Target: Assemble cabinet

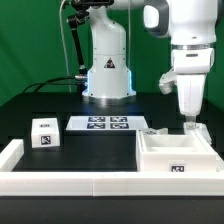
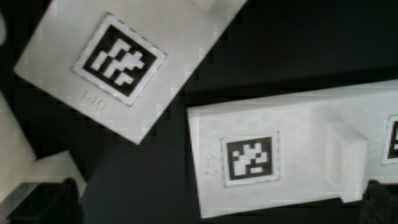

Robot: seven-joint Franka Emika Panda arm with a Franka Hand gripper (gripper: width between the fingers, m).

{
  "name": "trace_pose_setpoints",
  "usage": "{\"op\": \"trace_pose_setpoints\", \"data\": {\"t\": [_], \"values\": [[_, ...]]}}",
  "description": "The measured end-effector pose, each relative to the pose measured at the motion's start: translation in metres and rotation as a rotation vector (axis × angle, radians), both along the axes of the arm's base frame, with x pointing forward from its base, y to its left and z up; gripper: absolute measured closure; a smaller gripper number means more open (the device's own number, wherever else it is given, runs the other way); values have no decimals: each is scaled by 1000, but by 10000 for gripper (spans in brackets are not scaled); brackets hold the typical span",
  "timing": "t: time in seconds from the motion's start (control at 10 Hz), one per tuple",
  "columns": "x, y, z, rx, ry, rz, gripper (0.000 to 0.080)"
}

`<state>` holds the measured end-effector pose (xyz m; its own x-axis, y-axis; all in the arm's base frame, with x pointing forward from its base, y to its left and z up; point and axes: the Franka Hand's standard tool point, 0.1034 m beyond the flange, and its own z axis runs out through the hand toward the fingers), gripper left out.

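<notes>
The cabinet box (image 1: 176, 155), white and open-topped with a tag on its front wall, stands at the exterior view's right. My gripper (image 1: 189, 124) hangs behind the box, above a loose white panel. In the wrist view a loose panel (image 2: 267, 150) with a tag and a raised handle lies below the gripper, and a flat white tagged panel (image 2: 121, 62) lies beside it on the black table. That panel shows behind the box in the exterior view (image 1: 155, 131). The dark fingertips (image 2: 29, 208) stand wide apart at the frame's edges with nothing held between them. A small white tagged block (image 1: 45, 133) sits at the left.
The marker board (image 1: 104, 124) lies flat in the middle, in front of the robot base (image 1: 107, 75). Long white border rails (image 1: 70, 182) run along the front and the left side (image 1: 10, 155).
</notes>
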<state>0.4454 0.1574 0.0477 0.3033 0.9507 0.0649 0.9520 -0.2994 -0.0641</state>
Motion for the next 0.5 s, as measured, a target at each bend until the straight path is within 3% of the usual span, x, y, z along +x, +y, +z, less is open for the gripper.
{"op": "trace_pose_setpoints", "data": {"t": [0.4, 0.5], "values": [[-2, -6, -3, -1, 4, -10, 2], [-13, 0, -6, 11, -16, -28, 2]]}}
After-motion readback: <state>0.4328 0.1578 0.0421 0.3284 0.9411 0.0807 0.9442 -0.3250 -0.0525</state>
